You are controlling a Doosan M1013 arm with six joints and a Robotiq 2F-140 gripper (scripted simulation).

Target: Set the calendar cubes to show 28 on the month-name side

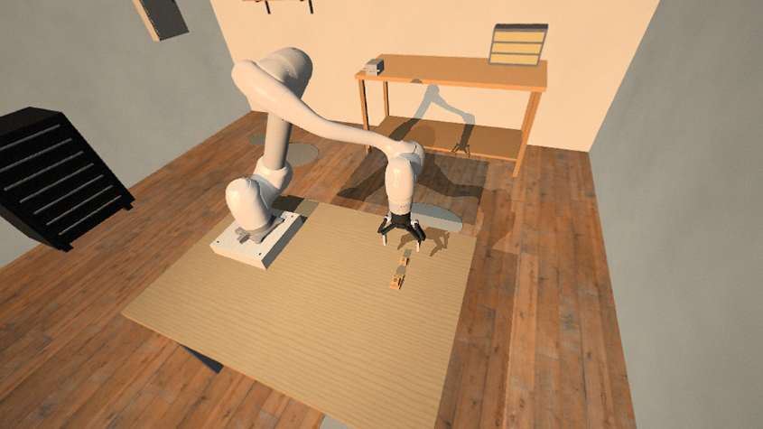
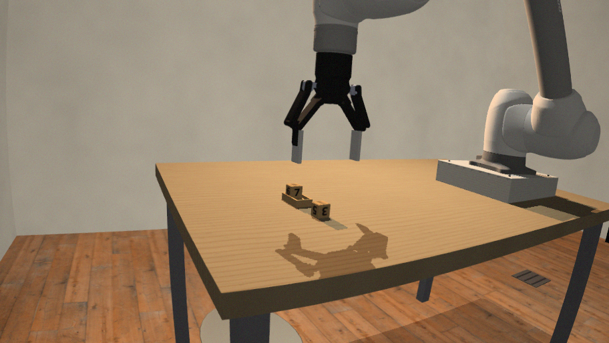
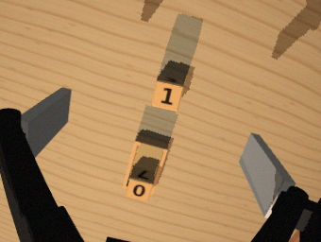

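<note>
A small wooden tray [image 2: 297,199] lies on the table. One number cube [image 2: 294,189] sits in its far end, with 6 and 7 on its sides; in the wrist view [image 3: 140,189] its top face reads 0. The second cube [image 2: 320,209] stands on the table just outside the tray's other end, showing 3 on a side; in the wrist view [image 3: 167,95] its top reads 1. My gripper [image 2: 324,156] hangs well above the tray and cubes, wide open and empty. It also shows in the wrist view [image 3: 157,148] and in the top view [image 1: 401,241].
The arm's white base block [image 2: 497,181] is bolted to the table at the right. The tray and cubes lie toward the table's left side. A workbench [image 1: 453,74] stands by the back wall, away from the table.
</note>
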